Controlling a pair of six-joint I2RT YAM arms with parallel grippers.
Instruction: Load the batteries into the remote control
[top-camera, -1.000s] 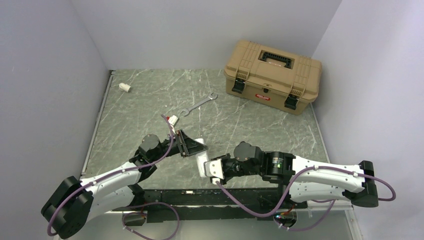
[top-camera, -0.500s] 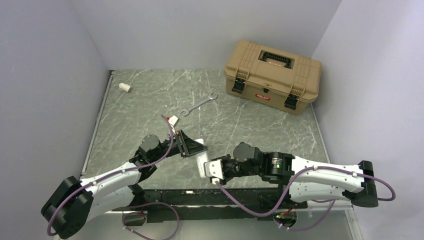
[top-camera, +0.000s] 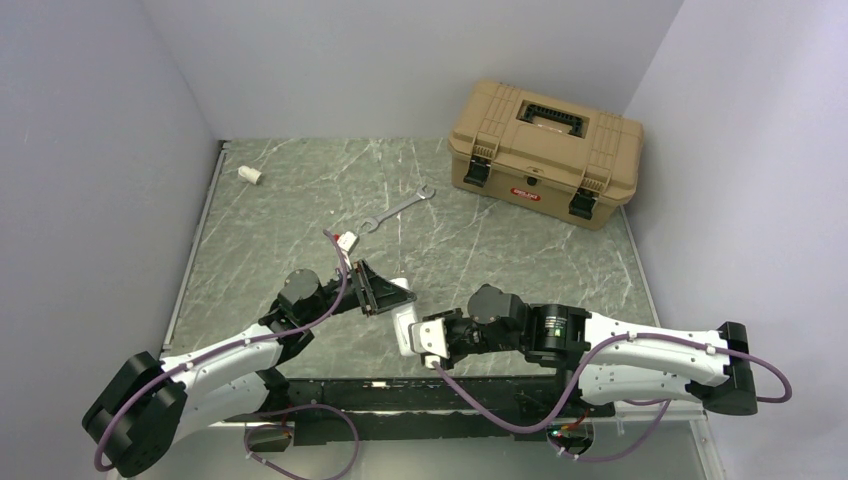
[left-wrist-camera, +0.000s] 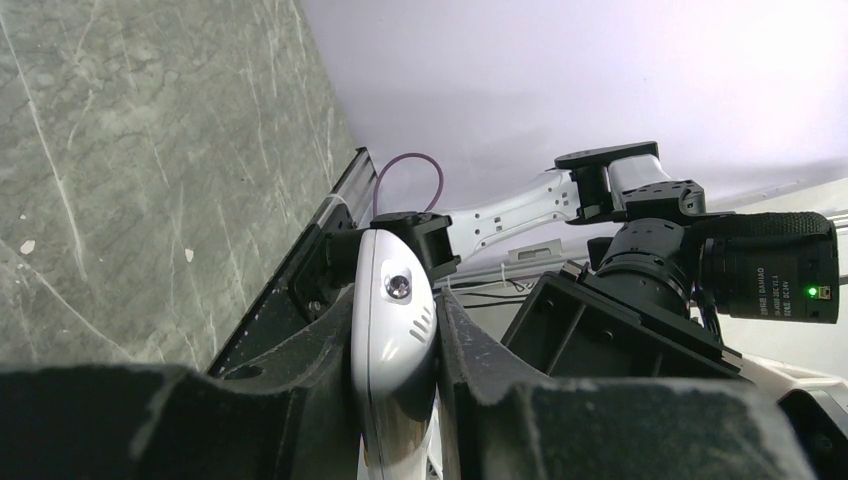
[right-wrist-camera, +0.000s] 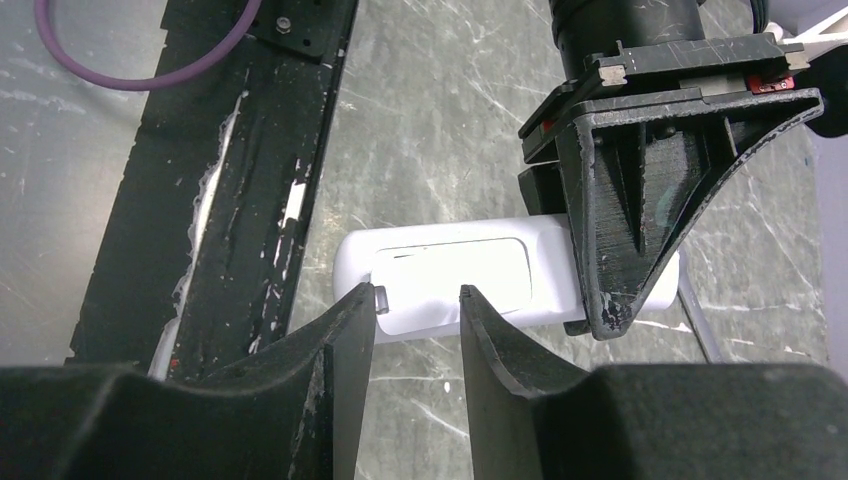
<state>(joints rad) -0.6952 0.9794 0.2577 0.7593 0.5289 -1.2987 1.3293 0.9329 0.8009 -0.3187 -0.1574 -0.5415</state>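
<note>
I have the left gripper (top-camera: 396, 299) clamped tight on the remote control (top-camera: 403, 326), gripping it at one end. It sits over the near part of the tabletop (top-camera: 500, 250), between the two arms and just beyond their mounting rail. In the right wrist view the remote lies crosswise with its rectangular recess facing the camera.

The right gripper (right-wrist-camera: 417, 300) is just beside the remote's free end. Its fingers stand a narrow way apart and the white recess shows through the gap. A small dark stub sits at the tip of one finger (right-wrist-camera: 352, 330); I cannot tell what it is.

Further back, a metal wrench (top-camera: 397, 210) lies flat mid-tabletop, with a small white tab (top-camera: 347, 240) near it. A tan toolbox (top-camera: 545, 150) stands closed at the far right, and a short white tube stub (top-camera: 249, 174) sits at the far left corner.
</note>
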